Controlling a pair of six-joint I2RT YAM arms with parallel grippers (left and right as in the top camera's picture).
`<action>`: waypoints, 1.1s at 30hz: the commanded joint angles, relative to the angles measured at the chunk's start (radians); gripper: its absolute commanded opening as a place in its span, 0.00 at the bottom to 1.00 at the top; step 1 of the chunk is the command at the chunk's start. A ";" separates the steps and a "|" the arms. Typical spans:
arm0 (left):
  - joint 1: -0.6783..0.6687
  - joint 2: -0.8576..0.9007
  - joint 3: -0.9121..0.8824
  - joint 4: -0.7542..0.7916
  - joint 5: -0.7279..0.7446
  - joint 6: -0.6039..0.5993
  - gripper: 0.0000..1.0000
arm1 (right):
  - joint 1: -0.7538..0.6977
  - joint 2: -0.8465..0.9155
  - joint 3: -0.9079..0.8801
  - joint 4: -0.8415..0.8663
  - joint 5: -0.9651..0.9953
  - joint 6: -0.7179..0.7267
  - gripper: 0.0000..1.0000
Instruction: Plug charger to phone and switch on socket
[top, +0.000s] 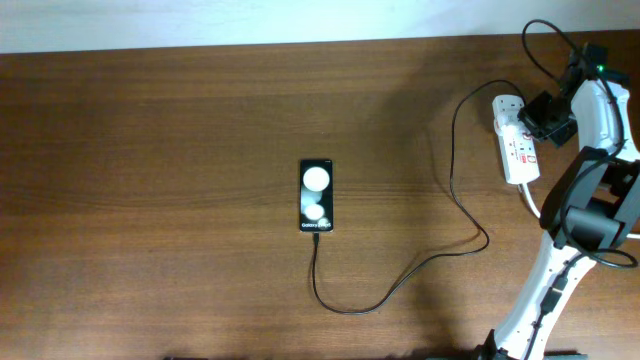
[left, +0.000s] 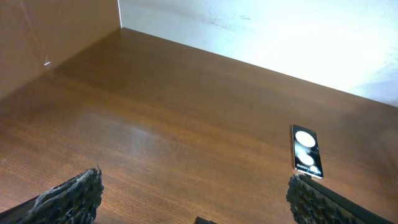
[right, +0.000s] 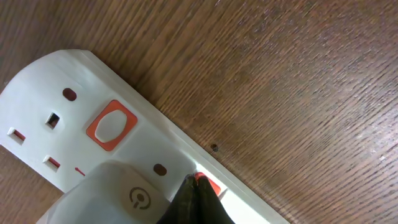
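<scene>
The black phone (top: 316, 195) lies mid-table, two white round reflections on its screen; it also shows in the left wrist view (left: 306, 152). The thin black charger cable (top: 400, 282) runs from the phone's near end in a loop to the white socket strip (top: 517, 140) at the right. My right gripper (right: 198, 180) is shut, its tip touching a red switch (right: 211, 185) on the socket strip (right: 68, 118), next to a white plug head (right: 118, 193). My left gripper (left: 193, 199) is open and empty above bare table, left of the phone.
A second orange-red switch (right: 111, 124) and open outlet slots sit on the strip's free end. The strip's thick white cord (top: 528, 198) runs toward the table's right edge. A white wall borders the table's far edge.
</scene>
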 joint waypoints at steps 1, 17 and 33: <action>0.005 -0.001 0.002 0.002 -0.011 -0.003 0.99 | 0.079 0.059 -0.008 -0.036 -0.138 -0.008 0.04; 0.005 -0.001 0.002 0.002 -0.011 -0.003 0.99 | 0.028 -0.035 -0.006 -0.171 0.026 -0.016 0.04; 0.005 -0.001 0.002 0.004 -0.011 -0.003 0.99 | 0.012 -1.141 -0.006 0.248 -0.319 -0.003 0.04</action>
